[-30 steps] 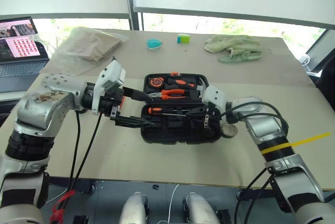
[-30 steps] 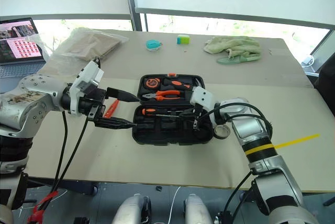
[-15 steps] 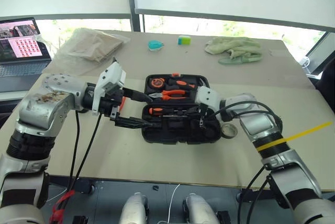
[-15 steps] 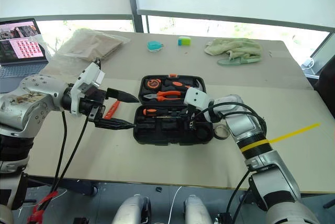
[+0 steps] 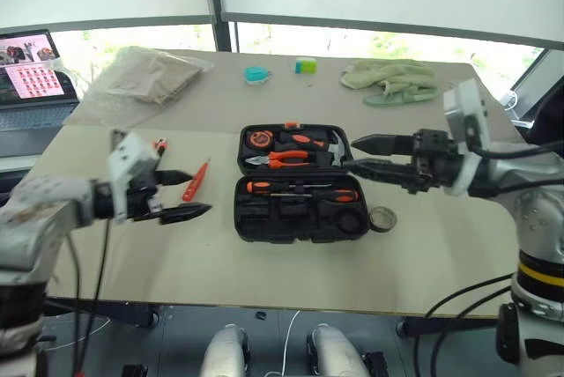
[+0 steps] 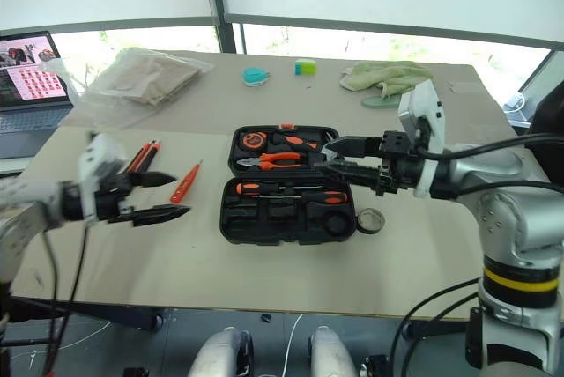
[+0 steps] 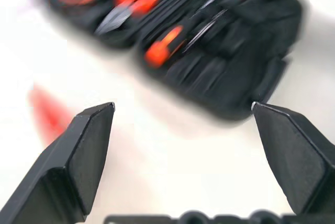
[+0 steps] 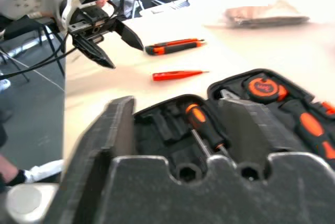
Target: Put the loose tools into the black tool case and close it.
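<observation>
The black tool case [image 5: 264, 218] lies open mid-table, with pliers, a hammer and a tape measure in its far half. Two orange-handled screwdrivers [image 5: 304, 192] lie in its near half. To the left of the case, on the table, lie a small orange screwdriver [image 5: 195, 181] and a utility knife [image 6: 141, 157]. A greyish ring [image 5: 382, 218] sits off the case's right corner. My left gripper [image 5: 201, 193] hovers open and empty left of the case, near the small screwdriver. Over the case's right end, well above it, my right gripper [image 5: 349, 153] hangs open and empty.
A laptop [image 5: 31, 86] stands at the far left. A clear bag of brown material [image 5: 145, 77], a teal object [image 5: 256, 74], a small green block [image 5: 305, 65] and a green cloth [image 5: 392, 80] line the table's far side.
My right gripper has lifted out of the case, drawn back to the right and opened; a second screwdriver now lies where it was. My left gripper has swung left, away from the case.
</observation>
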### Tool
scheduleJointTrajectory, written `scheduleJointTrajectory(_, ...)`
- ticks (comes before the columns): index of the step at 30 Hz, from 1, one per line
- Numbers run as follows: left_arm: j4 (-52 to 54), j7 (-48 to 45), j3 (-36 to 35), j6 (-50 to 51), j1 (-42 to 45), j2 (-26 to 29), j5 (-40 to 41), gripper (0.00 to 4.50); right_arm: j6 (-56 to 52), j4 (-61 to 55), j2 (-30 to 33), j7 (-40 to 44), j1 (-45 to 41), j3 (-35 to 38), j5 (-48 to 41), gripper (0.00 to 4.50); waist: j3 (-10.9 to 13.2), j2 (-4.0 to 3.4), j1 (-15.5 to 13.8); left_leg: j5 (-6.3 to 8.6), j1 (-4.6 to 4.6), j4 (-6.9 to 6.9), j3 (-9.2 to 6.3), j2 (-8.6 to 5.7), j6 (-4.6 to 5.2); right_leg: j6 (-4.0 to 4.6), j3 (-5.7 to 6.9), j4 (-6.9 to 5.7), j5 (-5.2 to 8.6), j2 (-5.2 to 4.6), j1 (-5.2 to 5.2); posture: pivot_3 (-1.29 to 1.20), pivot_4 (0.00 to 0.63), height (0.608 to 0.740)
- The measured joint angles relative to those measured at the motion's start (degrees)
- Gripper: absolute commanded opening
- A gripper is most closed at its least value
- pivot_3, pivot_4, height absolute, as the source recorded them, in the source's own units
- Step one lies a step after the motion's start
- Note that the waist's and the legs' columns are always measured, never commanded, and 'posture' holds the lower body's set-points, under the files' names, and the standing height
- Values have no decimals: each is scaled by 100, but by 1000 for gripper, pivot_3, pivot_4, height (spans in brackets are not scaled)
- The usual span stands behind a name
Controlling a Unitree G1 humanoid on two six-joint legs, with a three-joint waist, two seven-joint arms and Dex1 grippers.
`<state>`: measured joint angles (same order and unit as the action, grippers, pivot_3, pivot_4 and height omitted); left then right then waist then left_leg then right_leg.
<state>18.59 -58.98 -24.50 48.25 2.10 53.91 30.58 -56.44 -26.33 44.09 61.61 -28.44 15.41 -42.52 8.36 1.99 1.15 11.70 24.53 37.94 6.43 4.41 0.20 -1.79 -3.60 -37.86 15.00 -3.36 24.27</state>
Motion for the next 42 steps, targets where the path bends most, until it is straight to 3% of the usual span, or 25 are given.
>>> scheduleJointTrajectory(3,235,369,-875,370,-1109,-54,-136,4500,58,-131,351,116,231,119,-171,4473,6,15,-25,0,-8,-2,2,1,-1,4,2,3,4,-2,-1,0,150,740)
scheduleJointTrajectory(7,549,703,-1012,702,-1106,-73,-89,4500,169,-199,372,55,236,110,-337,4473,11,24,-141,0,-21,-3,-1,0,-7,41,15,30,24,-11,-4,0,150,740)
scheduleJointTrajectory(13,427,2041,396,2433,1322,-348,32,4500,212,-513,313,-409,308,75,-541,4473,7,52,-203,-4,1,-2,-4,-12,-1,-9,8,30,-9,-8,-19,0,150,740)
scheduleJointTrajectory(19,-884,2884,2006,3577,3651,-873,-296,4500,146,-996,264,-994,493,106,-1043,4473,13,63,-129,-3,21,-6,-16,-15,2,-10,5,26,-9,4,0,0,150,740)
scheduleJointTrajectory(25,-2645,2993,3389,3154,4595,-1229,-929,4500,138,-1339,160,-1612,590,85,-1316,4473,15,66,-85,-3,22,-7,-17,-16,2,-10,6,27,-8,2,1,0,150,740)
scheduleJointTrajectory(31,-4059,2776,3931,2398,5240,-1605,-1471,4500,232,-1418,130,-1955,650,-65,-1391,4473,15,66,-101,-4,23,-7,-16,-20,2,-11,6,27,-8,-1,0,0,150,740)
scheduleJointTrajectory(32,-4177,2760,3956,2311,5298,-1667,-1511,3997,249,-1428,128,-1988,649,-88,-1392,4500,15,66,-111,-4,22,-7,-16,-23,2,-11,6,27,-8,-3,-1,0,150,740)
scheduleJointTrajectory(34,-4398,2708,3968,2171,5376,-1732,-1633,3536,285,-1456,129,-2065,660,-123,-1395,4500,15,66,-131,-4,22,-7,-17,-24,2,-11,6,26,-8,-5,-2,0,150,740)
scheduleJointTrajectory(42,-4834,2532,3849,1758,5416,-1838,-1991,521,358,-1590,204,-2258,821,-97,-1516,4500,12,63,-195,-4,19,-6,-18,-31,2,-15,6,26,-6,-11,-9,0,150,740)
